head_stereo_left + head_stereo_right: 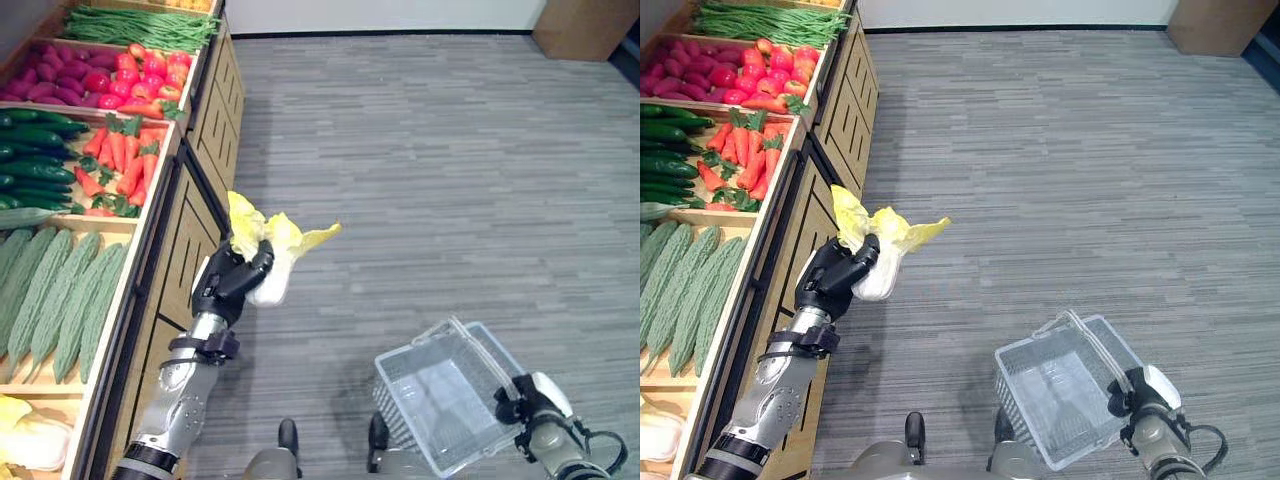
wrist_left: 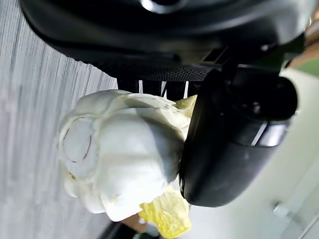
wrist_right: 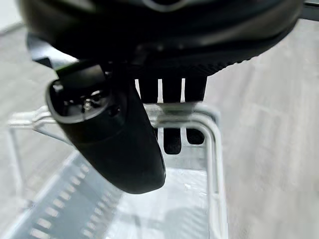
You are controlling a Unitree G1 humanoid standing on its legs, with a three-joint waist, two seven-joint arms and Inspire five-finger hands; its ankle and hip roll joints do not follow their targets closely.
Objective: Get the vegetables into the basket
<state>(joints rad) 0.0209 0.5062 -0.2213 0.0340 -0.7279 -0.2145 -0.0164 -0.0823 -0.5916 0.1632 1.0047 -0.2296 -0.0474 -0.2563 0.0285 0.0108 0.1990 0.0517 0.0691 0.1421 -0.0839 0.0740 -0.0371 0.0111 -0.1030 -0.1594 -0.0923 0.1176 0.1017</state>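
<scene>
My left hand (image 1: 235, 281) is shut on a pale yellow-white cabbage (image 1: 272, 250), held in the air beside the wooden vegetable stand (image 1: 190, 230). Its white stem end (image 2: 117, 159) shows close up past the curled fingers and thumb (image 2: 229, 134). A clear plastic basket (image 1: 440, 385) hangs low at the right, above the grey floor. My right hand (image 1: 530, 405) is shut on the basket's handle (image 3: 212, 149), fingers curled round the clear bar. The basket (image 1: 1060, 385) looks empty. The cabbage is up and to the left of the basket, well apart from it.
The stand's crates hold green beans (image 1: 140, 25), red peppers (image 1: 150, 70), purple vegetables (image 1: 50, 80), carrots (image 1: 120, 160), cucumbers (image 1: 35, 165), bitter gourds (image 1: 60, 295) and more cabbages (image 1: 30, 435). Open grey floor (image 1: 430, 170) stretches to the right; a wooden cabinet (image 1: 585, 25) stands far back.
</scene>
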